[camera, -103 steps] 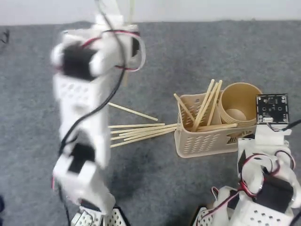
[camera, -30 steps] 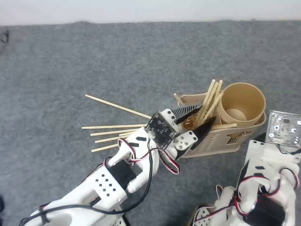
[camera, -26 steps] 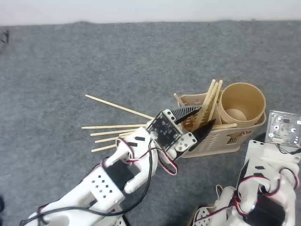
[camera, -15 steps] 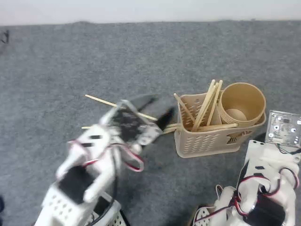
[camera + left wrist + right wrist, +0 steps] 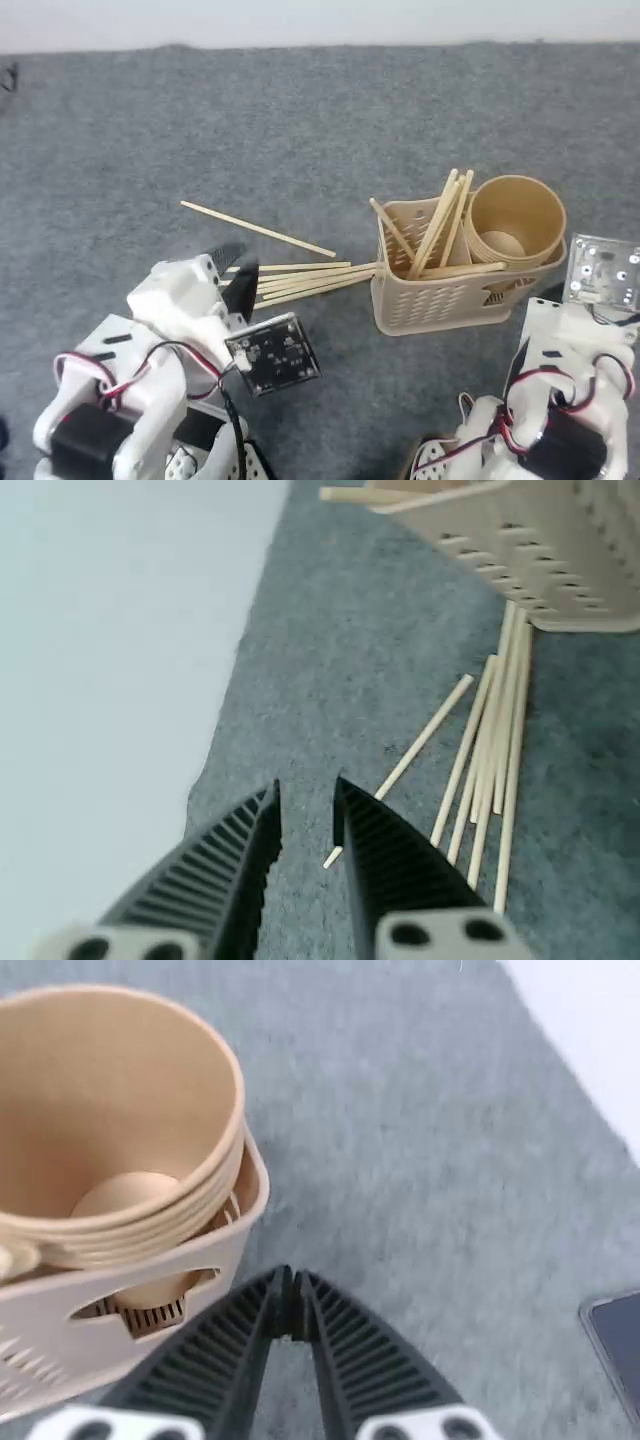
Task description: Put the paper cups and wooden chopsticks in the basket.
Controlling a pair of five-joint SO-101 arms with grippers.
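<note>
Chopsticks [image 5: 300,280] lie loose on the gray mat [image 5: 330,130]. It is a bundle of several running side by side from just beside your left gripper [image 5: 235,265] up to the basket [image 5: 450,300], where their far ends reach its slotted wall. One more stick [image 5: 257,229] lies apart at a slant on the far side of the bundle, its nearer end close to the topmost of them. Your left gripper [image 5: 307,800] hangs over the mat at the bundle's end away from the basket, its fingers parted by a narrow gap with nothing between them. One stick's tip sits just past a fingertip. The basket stands on the mat on your right arm's side, well apart from the mat's far edge. The paper cups [image 5: 513,230] are nested in the compartment nearest the right arm, their rim above the basket's rim. Several more chopsticks lean upright in the other compartment, poking well over the rim, and one lies across it. Your right gripper [image 5: 293,1285] hangs well above the mat just beside the basket's wall at the cup end, fingers pressed together and empty; you cannot tell whether it touches the wall. Wide bare mat stretches beyond the basket and the slanted stick, up to a pale strip [image 5: 320,20] along the far edge.
</note>
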